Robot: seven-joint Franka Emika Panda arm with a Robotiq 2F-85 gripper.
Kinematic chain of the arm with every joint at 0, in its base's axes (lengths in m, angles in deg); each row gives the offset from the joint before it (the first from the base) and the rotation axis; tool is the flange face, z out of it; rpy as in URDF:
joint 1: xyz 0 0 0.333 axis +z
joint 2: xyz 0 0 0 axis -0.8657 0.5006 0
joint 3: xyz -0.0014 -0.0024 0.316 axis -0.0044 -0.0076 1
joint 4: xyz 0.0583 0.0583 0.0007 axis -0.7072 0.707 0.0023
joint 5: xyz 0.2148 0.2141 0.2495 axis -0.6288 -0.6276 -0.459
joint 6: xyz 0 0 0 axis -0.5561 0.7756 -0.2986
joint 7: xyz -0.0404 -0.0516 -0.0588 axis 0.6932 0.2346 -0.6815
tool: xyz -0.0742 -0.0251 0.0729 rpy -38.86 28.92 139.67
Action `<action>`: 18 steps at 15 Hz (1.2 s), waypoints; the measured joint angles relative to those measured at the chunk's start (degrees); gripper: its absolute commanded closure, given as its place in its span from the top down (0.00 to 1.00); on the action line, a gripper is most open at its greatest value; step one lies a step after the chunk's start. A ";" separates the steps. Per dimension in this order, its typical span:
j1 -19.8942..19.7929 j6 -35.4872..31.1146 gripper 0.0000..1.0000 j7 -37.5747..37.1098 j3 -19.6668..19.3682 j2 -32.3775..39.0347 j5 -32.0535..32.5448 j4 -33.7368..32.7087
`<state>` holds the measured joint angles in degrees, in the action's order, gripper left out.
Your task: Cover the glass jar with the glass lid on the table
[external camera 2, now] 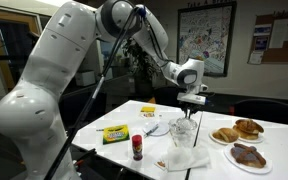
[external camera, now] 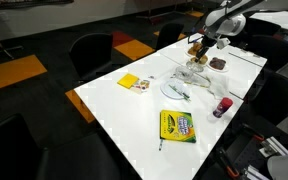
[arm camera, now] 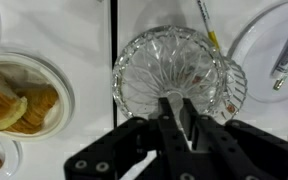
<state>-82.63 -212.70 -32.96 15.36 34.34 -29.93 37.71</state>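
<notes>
**Glass lid: in your pincer, over the bench, above the glass jar**

Your pincer (arm camera: 177,118) has its fingers (arm camera: 187,122) drawn nearly together on the raised centre of the glass lid (arm camera: 169,60), a round, ribbed, clear piece that fills the middle of the wrist view. The glass jar (arm camera: 236,92) shows as a clear rim just past the lid's right edge, otherwise hidden beneath it; you cannot tell whether the two touch. Both sit over the white bench (external camera: 114,105), towards its far end in an exterior view. In the wrist view, a pastry plate (arm camera: 56,75) lies to the left and a white plate (arm camera: 259,50) with a pen to the upper right. Well apart from these are a crayon box (external camera: 177,125) and a dark bottle (external camera 2: 137,148) with a red top.
</notes>
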 measured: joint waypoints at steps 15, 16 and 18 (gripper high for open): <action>5.68 0.00 0.04 -0.62 0.76 2.99 2.67 -1.30; 5.68 0.00 0.04 -0.90 0.73 3.20 3.18 -1.58; 5.68 0.00 0.04 -1.54 0.61 3.52 4.22 -2.05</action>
<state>-76.95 -212.70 -34.50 15.97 37.85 -25.71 35.66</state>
